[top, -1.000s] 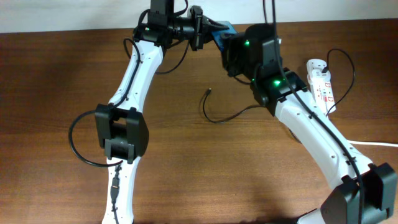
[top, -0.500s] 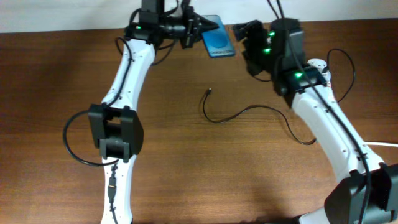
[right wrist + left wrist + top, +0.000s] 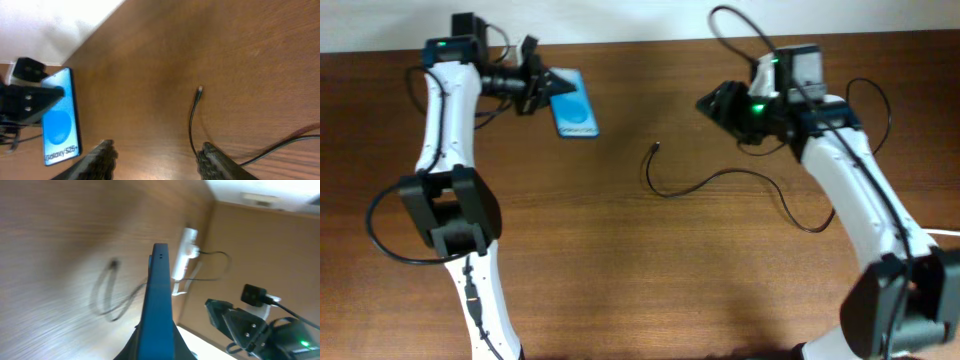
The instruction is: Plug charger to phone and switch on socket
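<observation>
One phone (image 3: 575,112) is sitting clamped in the left gripper (image 3: 542,85), which is grasping it by one short end near the far left of the table (image 3: 620,280). We are seeing its blue screen facing upward from overhead, and the dark "Galaxy S25" lettering is showing in the right wrist view. In the left wrist view we are looking along its thin blue edge. We cannot tell whether it is touching the wood.

The charger (image 3: 720,177) is lying loose on the table, well apart from the phone. Its small connector tip is pointing toward the far edge near the middle, and the thin black cable is curling back and trailing off to the right.

The right gripper (image 3: 712,103) is hanging above the wood to the right of the connector tip. Its fingers (image 3: 105,157) are standing apart with nothing between them.

The socket (image 3: 184,255) is showing in the left wrist view as a white strip beyond the cable. Overhead, the right arm is covering most of it.
</observation>
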`<state>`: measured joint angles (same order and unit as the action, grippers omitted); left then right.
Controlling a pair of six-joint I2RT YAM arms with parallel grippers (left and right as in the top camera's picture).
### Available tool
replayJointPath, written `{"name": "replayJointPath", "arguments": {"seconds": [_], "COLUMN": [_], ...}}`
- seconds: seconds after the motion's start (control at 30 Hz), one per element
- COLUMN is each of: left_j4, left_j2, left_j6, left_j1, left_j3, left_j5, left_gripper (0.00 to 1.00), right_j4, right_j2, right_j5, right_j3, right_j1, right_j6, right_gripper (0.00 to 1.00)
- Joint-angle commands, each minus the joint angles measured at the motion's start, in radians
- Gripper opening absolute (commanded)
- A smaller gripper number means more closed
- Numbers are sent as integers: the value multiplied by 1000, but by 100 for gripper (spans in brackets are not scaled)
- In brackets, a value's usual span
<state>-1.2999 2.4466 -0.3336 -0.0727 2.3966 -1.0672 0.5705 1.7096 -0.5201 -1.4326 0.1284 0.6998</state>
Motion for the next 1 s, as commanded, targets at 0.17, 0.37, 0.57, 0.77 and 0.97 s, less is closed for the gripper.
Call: {"name": "replayJointPath", "arguments": {"seconds": [0.17, 0.37, 0.57, 0.77, 0.97], "left_j4": [-84, -117, -127, -132, -134], "left_j2": [-8, -8, -8, -8, -8], "left_j6": [172, 171, 172, 172, 172], "left_j1": [-58, -43, -28, -25, -21], "left_j3": [13, 13, 13, 13, 13], "left_j5": [108, 174, 174, 174, 174], "left_gripper": [0, 0, 0, 0, 0], "right_j4": [-2, -41, -116, -174, -203], "right_j2": [214, 317, 380, 416, 456], "right_j5": [24, -11, -8, 20, 27], "right_j3": [-5, -5, -5, -5, -5], "right_j1": [115, 143, 169, 200, 200], "right_j6": [43, 88, 87, 88, 87], "right_gripper": [45, 40, 40, 40, 40]}}
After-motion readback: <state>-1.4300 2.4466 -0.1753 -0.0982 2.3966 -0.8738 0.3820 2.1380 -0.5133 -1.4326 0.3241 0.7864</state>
